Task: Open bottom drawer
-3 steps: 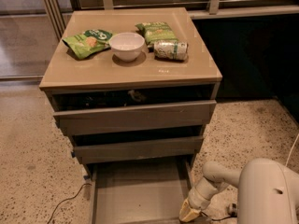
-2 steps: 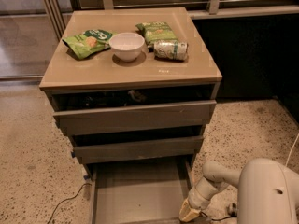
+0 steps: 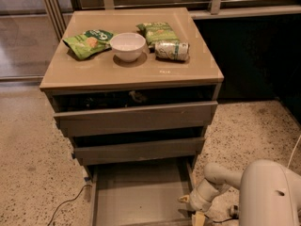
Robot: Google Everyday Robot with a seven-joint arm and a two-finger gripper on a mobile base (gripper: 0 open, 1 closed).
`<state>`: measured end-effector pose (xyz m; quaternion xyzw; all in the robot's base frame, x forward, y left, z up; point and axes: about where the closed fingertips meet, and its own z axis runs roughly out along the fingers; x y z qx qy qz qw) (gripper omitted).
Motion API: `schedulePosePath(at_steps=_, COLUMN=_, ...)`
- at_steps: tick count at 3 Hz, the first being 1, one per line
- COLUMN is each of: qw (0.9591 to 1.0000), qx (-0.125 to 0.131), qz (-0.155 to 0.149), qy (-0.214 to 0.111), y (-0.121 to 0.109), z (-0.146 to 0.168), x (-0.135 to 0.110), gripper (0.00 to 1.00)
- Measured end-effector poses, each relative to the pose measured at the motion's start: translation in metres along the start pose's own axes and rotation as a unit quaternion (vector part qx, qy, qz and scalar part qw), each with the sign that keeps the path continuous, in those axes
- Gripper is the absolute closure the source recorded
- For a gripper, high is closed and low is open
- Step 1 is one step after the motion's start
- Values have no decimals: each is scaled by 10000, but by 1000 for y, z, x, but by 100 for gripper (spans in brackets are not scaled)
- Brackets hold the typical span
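Observation:
The bottom drawer (image 3: pixel 140 192) stands pulled far out of the grey-brown cabinet (image 3: pixel 131 76). Its shallow plain grey tray shows, and its front is cut off by the frame's lower edge. Above it the mid drawer front (image 3: pixel 138 150) and the top drawer front (image 3: pixel 136 117) each stick out a little, with dark gaps over them. My gripper (image 3: pixel 196 215) hangs low at the bottom right, at the right front corner of the pulled-out drawer, on the end of my white arm (image 3: pixel 214 187). Only one fingertip of the gripper meets the frame edge.
On the cabinet top lie a green chip bag (image 3: pixel 88 42), a white bowl (image 3: pixel 127 46), a second green bag (image 3: pixel 159 32) and a can on its side (image 3: pixel 172 51). A dark cable (image 3: pixel 70 202) runs over the speckled floor at the left. A dark wall panel (image 3: pixel 254 55) stands at the right.

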<state>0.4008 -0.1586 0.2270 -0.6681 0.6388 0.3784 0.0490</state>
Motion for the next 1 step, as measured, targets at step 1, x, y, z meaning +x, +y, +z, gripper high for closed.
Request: schedulePosePath(at_steps=1, qw=10000, qx=0, qz=0, qy=0, y=0, z=0, x=0, gripper=0)
